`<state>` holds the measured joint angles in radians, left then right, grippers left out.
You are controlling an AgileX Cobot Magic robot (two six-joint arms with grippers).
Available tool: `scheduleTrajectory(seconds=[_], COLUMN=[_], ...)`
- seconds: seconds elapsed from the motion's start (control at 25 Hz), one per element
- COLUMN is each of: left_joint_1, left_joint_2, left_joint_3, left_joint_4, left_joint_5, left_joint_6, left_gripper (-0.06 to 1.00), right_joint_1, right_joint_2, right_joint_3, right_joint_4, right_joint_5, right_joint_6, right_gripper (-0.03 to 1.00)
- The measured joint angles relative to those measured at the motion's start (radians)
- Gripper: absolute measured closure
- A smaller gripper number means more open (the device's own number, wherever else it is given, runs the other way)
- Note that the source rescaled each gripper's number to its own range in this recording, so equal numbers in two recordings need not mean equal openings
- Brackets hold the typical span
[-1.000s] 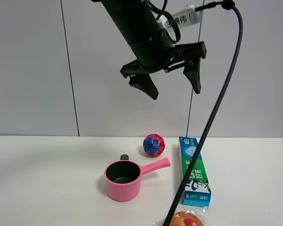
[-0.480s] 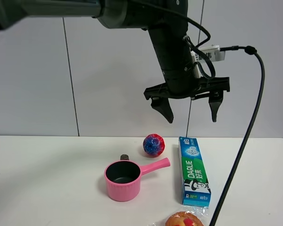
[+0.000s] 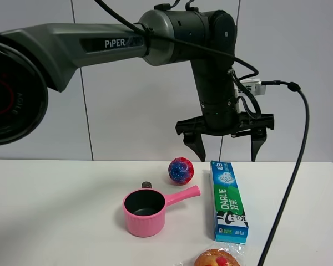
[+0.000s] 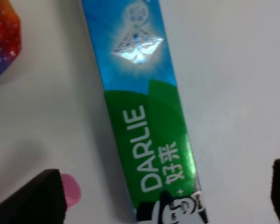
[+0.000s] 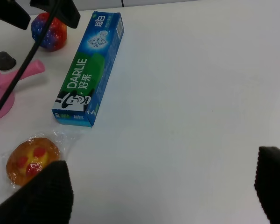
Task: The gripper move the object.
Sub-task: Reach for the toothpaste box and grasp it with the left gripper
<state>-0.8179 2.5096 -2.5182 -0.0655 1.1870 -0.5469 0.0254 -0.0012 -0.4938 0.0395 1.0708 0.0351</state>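
Observation:
The blue-and-green DARLIE toothpaste box (image 3: 228,200) lies flat on the white table, right of the pink saucepan. My left gripper (image 3: 227,158) hangs open well above the box's far end, one prong on each side, touching nothing. In the left wrist view the box (image 4: 144,121) runs lengthwise between the left gripper's (image 4: 156,200) spread fingers. The right wrist view shows the box (image 5: 87,70) from the side. My right gripper (image 5: 158,191) is open and empty over bare table, away from the box.
A pink saucepan (image 3: 145,210) stands left of the box, its handle pointing at it. A blue-red ball (image 3: 181,170) lies behind the handle. A wrapped orange pastry (image 3: 216,259) sits at the front edge. A black cable (image 3: 288,183) hangs right of the box.
My left arm has come down and moved right, from high above the saucepan to still well above the box's far end. The gripper stayed open. The objects have not moved.

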Motion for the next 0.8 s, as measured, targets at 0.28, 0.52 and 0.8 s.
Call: scheduleTrajectory(seconds=[0.28,0.52,0.8], left_joint_1=[-0.065,-0.068,-0.056], left_joint_2=[0.026,0.081,0.134], left_joint_3=[-0.003,-0.003,-0.003], left_joint_4=[0.021,0.100,0.129], left_joint_5=[-0.109,-0.111,-0.146], left_joint_6=[0.104,0.110,0.001], left_gripper=[-0.06,-0.06,-0.06], right_joint_1=[0.000,0.000,0.000], right_joint_2=[0.000,0.000,0.000], right_joint_3=[0.000,0.000,0.000], right_joint_4=[0.000,0.000,0.000], right_joint_5=[0.000,0.000,0.000], right_joint_6=[0.000,0.000,0.000], right_gripper=[-0.03,-0.03,-0.03])
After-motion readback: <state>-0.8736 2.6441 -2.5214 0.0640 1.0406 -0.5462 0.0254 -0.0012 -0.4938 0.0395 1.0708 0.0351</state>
